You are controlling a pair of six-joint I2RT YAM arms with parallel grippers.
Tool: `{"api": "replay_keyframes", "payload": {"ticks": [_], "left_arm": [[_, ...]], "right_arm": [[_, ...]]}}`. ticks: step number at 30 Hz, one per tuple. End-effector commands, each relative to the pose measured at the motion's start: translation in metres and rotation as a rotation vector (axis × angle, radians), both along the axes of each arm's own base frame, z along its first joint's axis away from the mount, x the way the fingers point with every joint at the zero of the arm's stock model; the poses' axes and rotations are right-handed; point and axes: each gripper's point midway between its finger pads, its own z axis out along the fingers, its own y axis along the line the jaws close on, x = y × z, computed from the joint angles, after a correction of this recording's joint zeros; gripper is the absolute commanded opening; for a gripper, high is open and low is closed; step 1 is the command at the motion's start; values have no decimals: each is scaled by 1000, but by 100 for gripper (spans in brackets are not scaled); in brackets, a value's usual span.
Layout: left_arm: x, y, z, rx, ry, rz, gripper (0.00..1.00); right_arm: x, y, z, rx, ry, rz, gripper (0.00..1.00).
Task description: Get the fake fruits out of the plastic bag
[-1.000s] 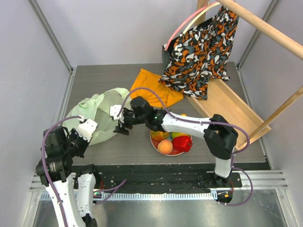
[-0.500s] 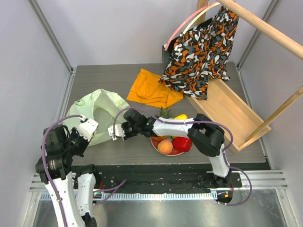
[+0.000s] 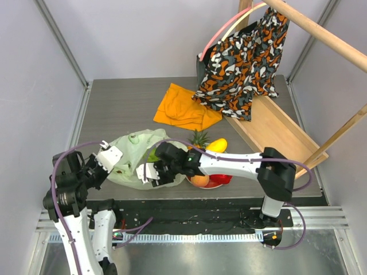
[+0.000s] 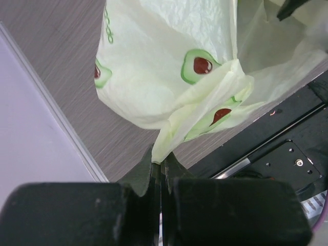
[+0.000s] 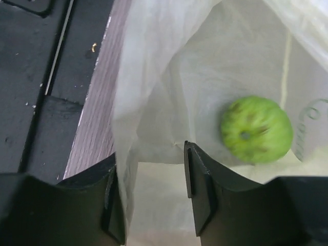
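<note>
The pale-green plastic bag (image 3: 135,154) lies on the table's front left, printed with avocados (image 4: 169,77). My left gripper (image 3: 110,156) is shut on a fold of the bag's edge (image 4: 160,156). My right gripper (image 3: 150,173) is open at the bag's near side, its jaws astride a fold of the bag wall (image 5: 148,169). A green round fruit (image 5: 256,129) lies inside the bag, just beyond my right fingertip; it shows through the bag's mouth in the top view (image 3: 153,155). A pineapple (image 3: 199,139), a yellow mango (image 3: 217,145), a peach (image 3: 199,180) and a red pepper (image 3: 223,179) lie on a plate.
The red floral plate (image 3: 213,184) sits right of the bag, partly under my right arm. An orange cloth (image 3: 183,110) lies behind. A patterned fabric bag (image 3: 243,63) hangs from a wooden rack (image 3: 281,129) at the right. The black base rail (image 3: 189,209) runs along the near edge.
The bag has been drawn nearer and to the right, and the green fruit now shows in its mouth. My right gripper moved down to the bag's near side. My left gripper kept its hold.
</note>
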Motion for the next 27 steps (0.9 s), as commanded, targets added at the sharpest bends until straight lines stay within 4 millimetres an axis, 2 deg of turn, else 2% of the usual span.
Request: {"api": "replay_keyframes", "payload": {"ticks": [1,2,3,11,12,21,24,25,26,27], "left_arm": [[-55,-16,-30,-55,211,-19,0],[-56,-17,-31,-68,216,-10,0],[-57,-18,-32,-78,223,-5,0],[-63,-20,-35,-94,232,13,0],[-63,-20,-35,-91,232,12,0],[-65,-17,-41,-76,249,23,0],[-67,-16,-45,-66,252,19,0],[-66,-16,-45,-65,246,20,0],[-65,-16,-46,-67,247,20,0],[-65,-16,-46,-70,247,22,0]], "right_arm": [[15,18,30,83,123,-75,51],[9,23,42,116,173,-46,53],[16,19,46,125,201,-66,54],[33,14,73,223,561,-208,69],[28,15,80,241,608,-172,69],[39,19,122,378,778,-182,69],[49,23,120,395,747,-241,67],[55,23,112,391,705,-261,65],[74,23,99,386,612,-377,62],[69,23,88,349,568,-399,62]]}}
